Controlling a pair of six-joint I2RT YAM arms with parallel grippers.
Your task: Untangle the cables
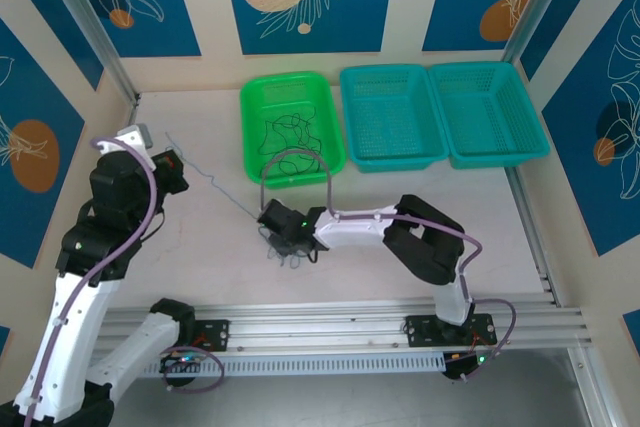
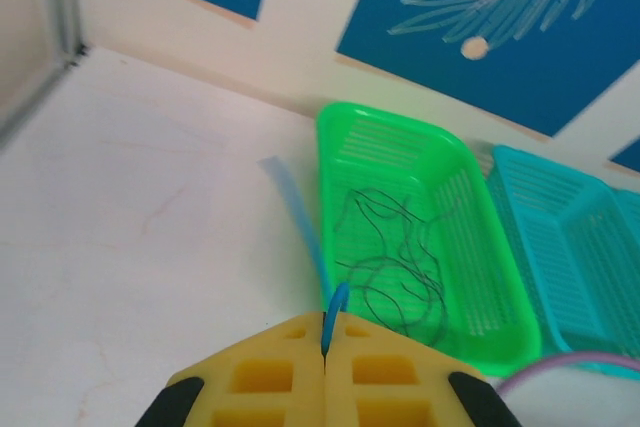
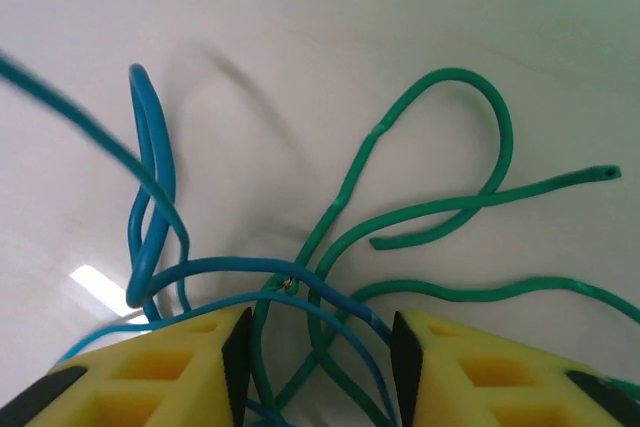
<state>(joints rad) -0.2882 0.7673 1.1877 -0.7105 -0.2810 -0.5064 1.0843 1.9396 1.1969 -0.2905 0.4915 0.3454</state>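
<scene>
Top external view: item, tangle [image 1: 288,251] of thin blue and green cables, lay on the counter [image 1: 200,257] near its middle, directly beneath the right jaws, with the right arm [image 1: 385,227] reaching in from the right. One blue cable [image 1: 213,185] ran out of the tangle as a long, nearly straight strand, up and leftward across the counter to the left jaws, which stood well apart from the tangle near the left wall. Left wrist view: left jaws closed, pinching that blue cable, a short end poking out ahead. Right wrist view: right jaws open, straddling the crossing where blue strands and a green cable [image 3: 455,73] overlapped; several strands passed through the gap, none visibly clamped. Separate lot: black cables [image 1: 290,132] loose in the green basket [image 1: 285,79], two teal baskets [image 1: 440,117] beside it. Governing relation, as judged: the blue cable's long axis lay along the line joining the two pairs of jaws, the tangle at its far end from the left jaws. The right arm was nearer the knot; a hold there, with the left drawing away along the strand, looked the likely requirement.
</scene>
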